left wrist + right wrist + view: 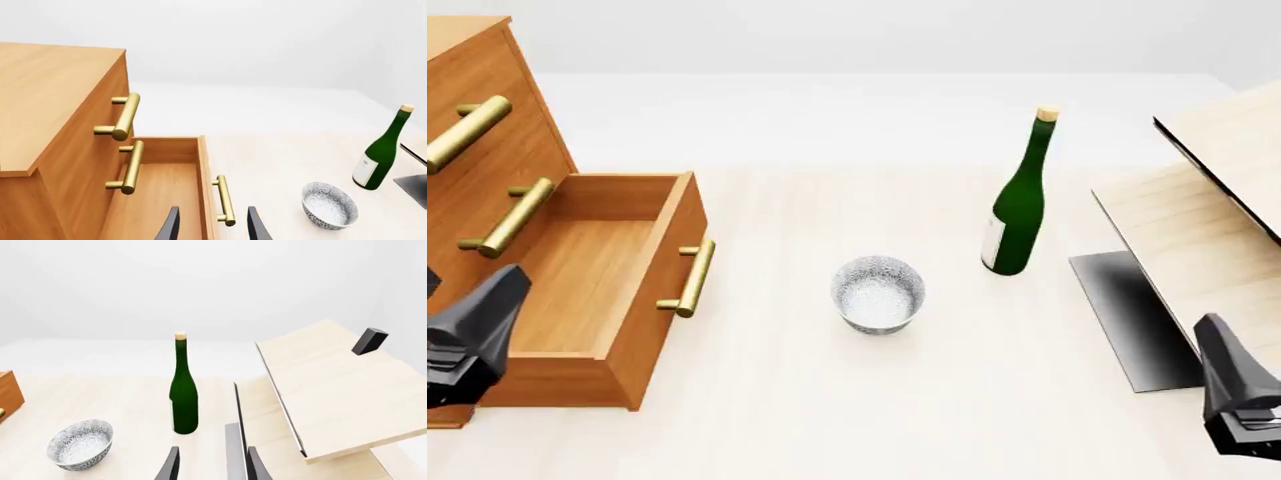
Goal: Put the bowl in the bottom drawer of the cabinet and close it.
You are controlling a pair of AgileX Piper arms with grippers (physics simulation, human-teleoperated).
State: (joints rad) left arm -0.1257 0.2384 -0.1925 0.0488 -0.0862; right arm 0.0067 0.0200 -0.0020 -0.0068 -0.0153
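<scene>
Bowl [878, 292]: upright on the bench [827, 400], apart from everything, near mid-bench between the cabinet and the green bottle [1018, 200]; nothing grips it.
Bottom drawer [601, 290]: pulled well out of the cabinet [481, 150], nothing inside it, so the bowl can go in from above; its brass handle [691, 279] faces the bowl.
Upper drawers: both shut, handles one above the other over the open box.
Left pincer [212, 225]: fingers parted, holding nothing; in its wrist view it sits just by the drawer's front and handle, probably a place from which it could push the drawer shut afterwards.
Right pincer [212, 465]: fingers parted, holding nothing; low at the near right, with bowl and bottle both ahead of it.
Pale wooden structure [1214, 220]: tilted panels at the right, well away from the bowl.
Step in hand: my guess is the bowl must be grasped first; neither arm is near it yet.
Risk: the tall bottle stands near the bowl and could be knocked over.
</scene>
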